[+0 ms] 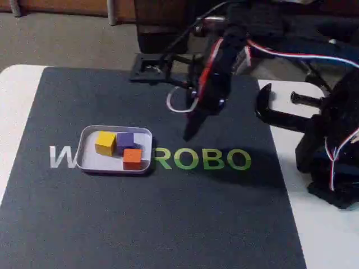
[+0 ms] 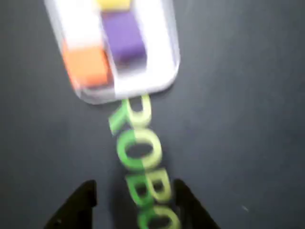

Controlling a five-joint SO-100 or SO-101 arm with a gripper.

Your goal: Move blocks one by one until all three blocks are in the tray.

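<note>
The silvery-white tray [image 1: 92, 163] lies on the left half of the dark mat. Inside it sit the yellow block [image 1: 105, 142], the purple block [image 1: 125, 139] and the orange-red block [image 1: 132, 158], close together. My gripper [image 1: 189, 133] hangs above the mat to the right of the tray, tip pointing down and clear of it. In the blurred wrist view the tray [image 2: 157, 81] is at the top, holding the orange-red block [image 2: 87, 67], the purple block [image 2: 124, 38] and an edge of the yellow block [image 2: 113, 4]. The gripper [image 2: 133, 188] is open, with nothing between its fingers.
Green letters ROBO [image 1: 203, 159] are printed on the dark mat [image 1: 168, 224], which covers a white table [image 1: 17, 95]. A black clamp [image 1: 280, 115] and the arm's base with cables [image 1: 331, 151] stand at the right. A black bracket [image 1: 151, 70] sits on the arm, above the mat.
</note>
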